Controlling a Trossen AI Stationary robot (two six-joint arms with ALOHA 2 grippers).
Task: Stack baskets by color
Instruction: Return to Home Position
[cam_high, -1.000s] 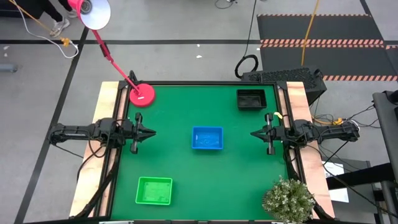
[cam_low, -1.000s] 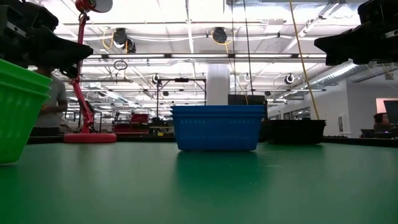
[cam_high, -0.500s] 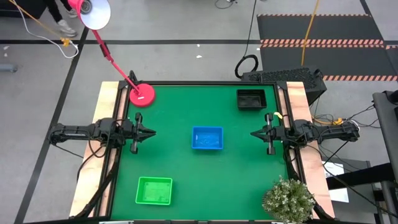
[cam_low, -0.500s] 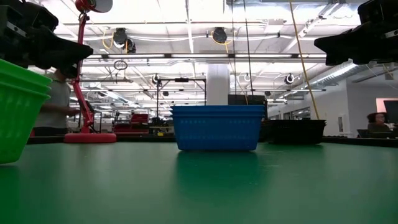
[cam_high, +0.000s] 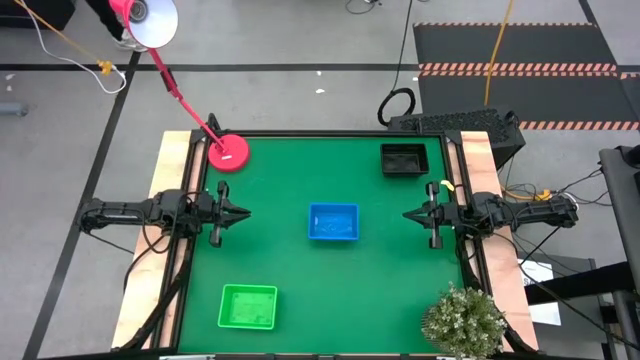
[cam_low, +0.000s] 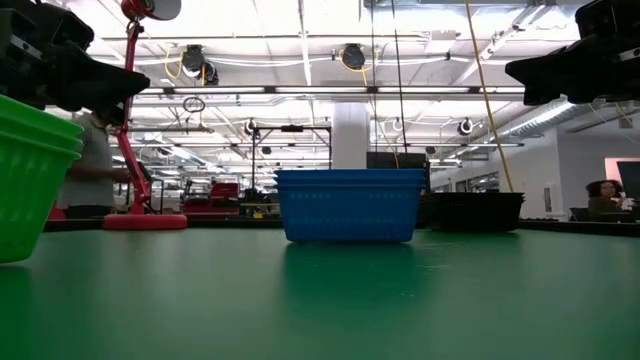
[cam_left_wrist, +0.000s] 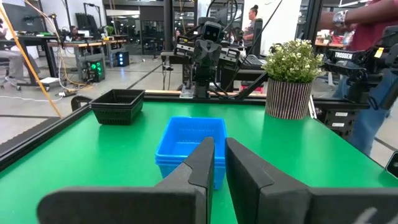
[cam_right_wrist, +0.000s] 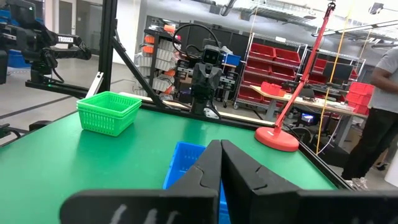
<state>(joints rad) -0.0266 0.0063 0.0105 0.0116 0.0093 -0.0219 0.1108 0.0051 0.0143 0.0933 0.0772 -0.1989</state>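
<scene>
A blue basket (cam_high: 333, 222) rests on its base at the middle of the green table (cam_high: 290, 260). A green basket (cam_high: 247, 306) sits near the front left, and a black basket (cam_high: 404, 159) at the far right corner. In the left wrist view the blue basket (cam_left_wrist: 189, 140) and the black basket (cam_left_wrist: 118, 106) each show more than one rim. My left gripper (cam_high: 245, 213) hovers at the left edge, pointing level at the blue basket, with a narrow gap between its fingers (cam_left_wrist: 205, 155). My right gripper (cam_high: 407, 214) hovers at the right edge, shut and holding nothing.
A red lamp base (cam_high: 228, 153) stands at the far left corner, its arm leaning out over the table's far edge. A potted plant (cam_high: 463, 320) stands at the near right corner. Bare green surface lies between the baskets. A person (cam_right_wrist: 379, 118) stands beyond the table.
</scene>
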